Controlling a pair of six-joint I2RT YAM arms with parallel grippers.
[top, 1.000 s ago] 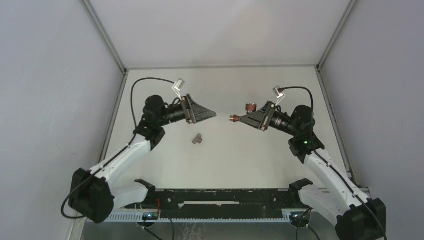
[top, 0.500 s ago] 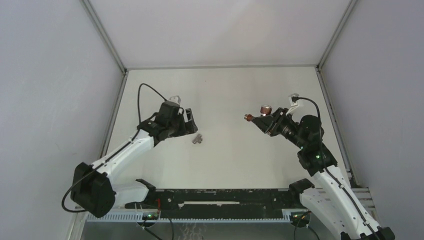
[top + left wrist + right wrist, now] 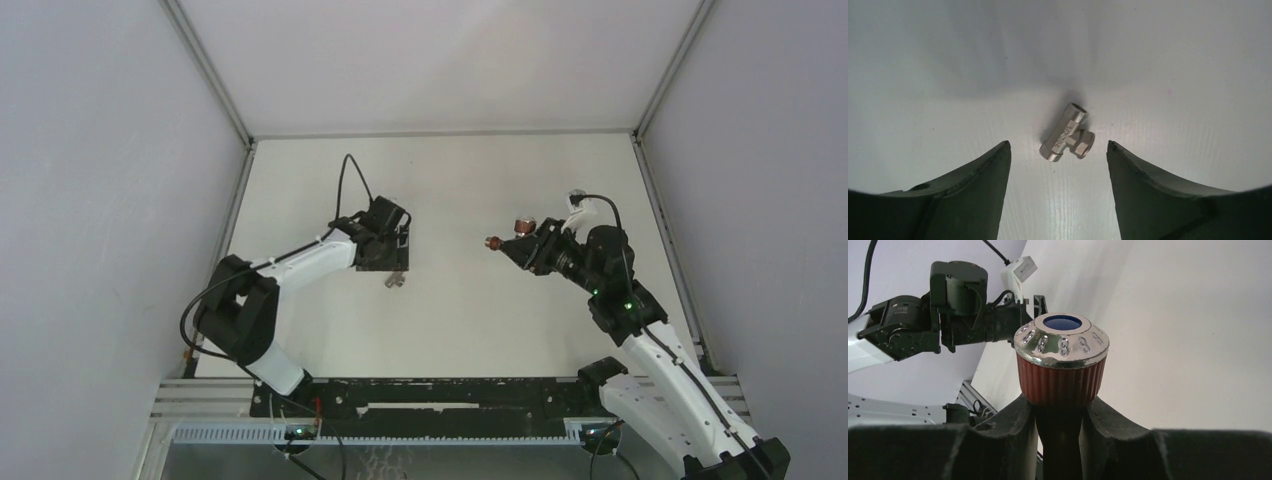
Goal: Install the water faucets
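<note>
A small silvery tee-shaped metal fitting lies on the white table, alone and untouched. My left gripper points down just above it. In the left wrist view the fitting lies just beyond the two dark fingertips, and the left gripper stands open with nothing between its jaws. My right gripper hangs in the air at the right, shut on the reddish-brown water faucet. In the right wrist view the faucet's ribbed red knob, capped in chrome with a blue centre, stands above the right gripper, which clamps its stem.
White walls enclose the table on the left, back and right. A black rail runs along the near edge between the arm bases. The left arm shows in the right wrist view, beyond the knob.
The left arm has swung from level in the air to pointing down over the fitting. The right arm has drawn back to the right, still holding the faucet.
</note>
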